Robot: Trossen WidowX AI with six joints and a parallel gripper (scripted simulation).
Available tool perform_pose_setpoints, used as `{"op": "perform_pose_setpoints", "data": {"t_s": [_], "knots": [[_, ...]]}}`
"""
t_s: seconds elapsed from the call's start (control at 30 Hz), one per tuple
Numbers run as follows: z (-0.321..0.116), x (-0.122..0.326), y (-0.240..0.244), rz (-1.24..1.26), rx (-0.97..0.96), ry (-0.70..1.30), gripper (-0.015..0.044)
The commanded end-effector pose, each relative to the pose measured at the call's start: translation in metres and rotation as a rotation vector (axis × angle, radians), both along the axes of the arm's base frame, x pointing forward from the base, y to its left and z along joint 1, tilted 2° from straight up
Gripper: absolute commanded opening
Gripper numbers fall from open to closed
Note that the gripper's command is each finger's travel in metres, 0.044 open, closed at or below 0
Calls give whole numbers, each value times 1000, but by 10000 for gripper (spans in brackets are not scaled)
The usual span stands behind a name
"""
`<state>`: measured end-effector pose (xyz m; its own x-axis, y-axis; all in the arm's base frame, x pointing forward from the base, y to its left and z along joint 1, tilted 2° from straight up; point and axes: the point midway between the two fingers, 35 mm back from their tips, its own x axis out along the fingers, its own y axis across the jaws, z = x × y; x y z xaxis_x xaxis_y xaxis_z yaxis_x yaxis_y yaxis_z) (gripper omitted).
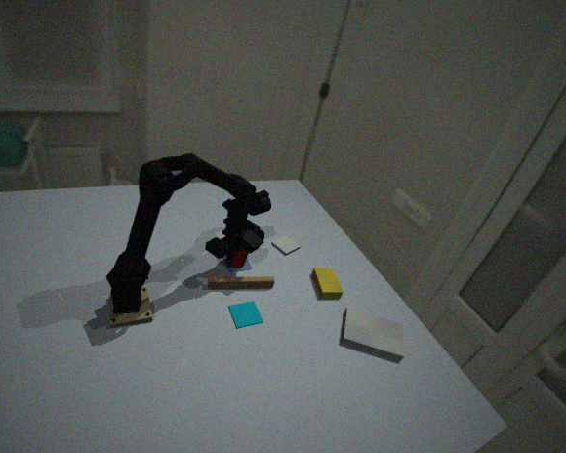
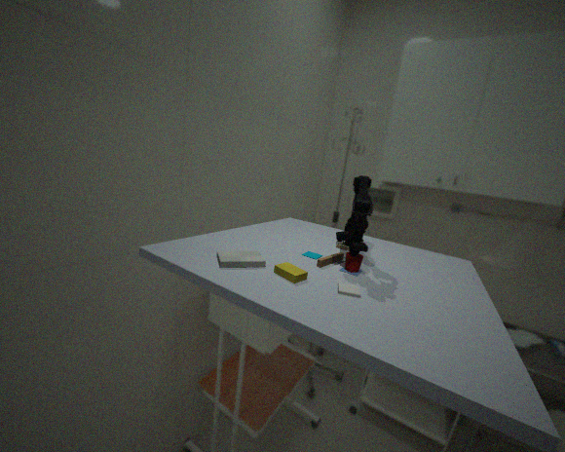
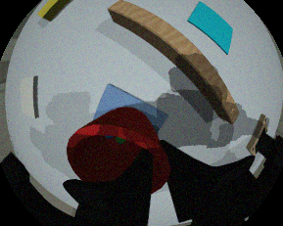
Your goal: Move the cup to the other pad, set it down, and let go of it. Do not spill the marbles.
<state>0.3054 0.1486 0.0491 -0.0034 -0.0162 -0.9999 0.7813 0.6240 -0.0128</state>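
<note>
The counter carries everything. On it lies one big pale slab near the edge, far from my work. One wooden bar lies between the two pads, so I judge I must carry the cup over it or around it. One yellow block and one small white tile lie at the side, out of the way.

There are two pads: the cyan pad, which is free, and the blue pad, where the red cup stands. My claw is narrow, and I judge it pinches the wall of the cup at the rim, which keeps the mouth up for the marbles. I see one green and one blue speck and cannot count more
</note>
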Motion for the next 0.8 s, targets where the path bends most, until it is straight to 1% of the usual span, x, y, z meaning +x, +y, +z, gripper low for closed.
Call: {"op": "perform_pose_setpoints", "data": {"t_s": [0.0,0.2,0.67,0.77], "knots": [[0,0,0,0,0,1,0],[8,1,0,0,0,0,0],[55,-1,0,-4,2,-1,0],[60,-2,-1,-4,3,-1,0]]}}
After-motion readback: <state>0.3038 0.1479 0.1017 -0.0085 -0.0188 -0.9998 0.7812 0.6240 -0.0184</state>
